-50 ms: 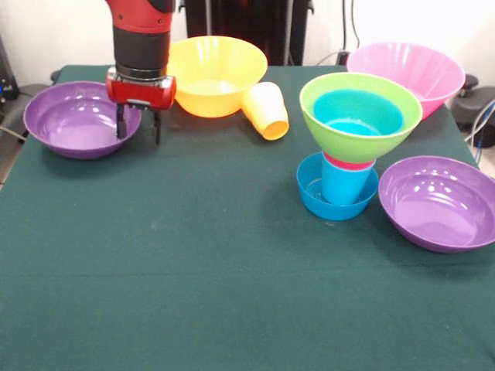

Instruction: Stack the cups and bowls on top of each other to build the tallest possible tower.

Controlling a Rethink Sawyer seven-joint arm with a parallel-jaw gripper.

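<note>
Right now the pincer (138, 124) is hanging over the right-hand rim of the purple bowl (81, 118) at the table's (193, 270) left, its two thin fingers (120, 124) standing apart and holding nothing; one seems to be dipping inside the rim and the other outside, though the angle is leaving that uncertain. The tower (352, 147) is standing well apart on the right: a small blue bowl (309, 193) is carrying a blue cup (344, 185), a red cup showing as a band above it, then the lime green bowl (387, 127) with a teal-blue bowl (357, 112) nested in it. Judging from this, the arm is setting up a rim grasp on this purple bowl. Next, the fingers are needing to straddle the rim squarely, pinch it, and lift without tilting before crossing to the tower.
</note>
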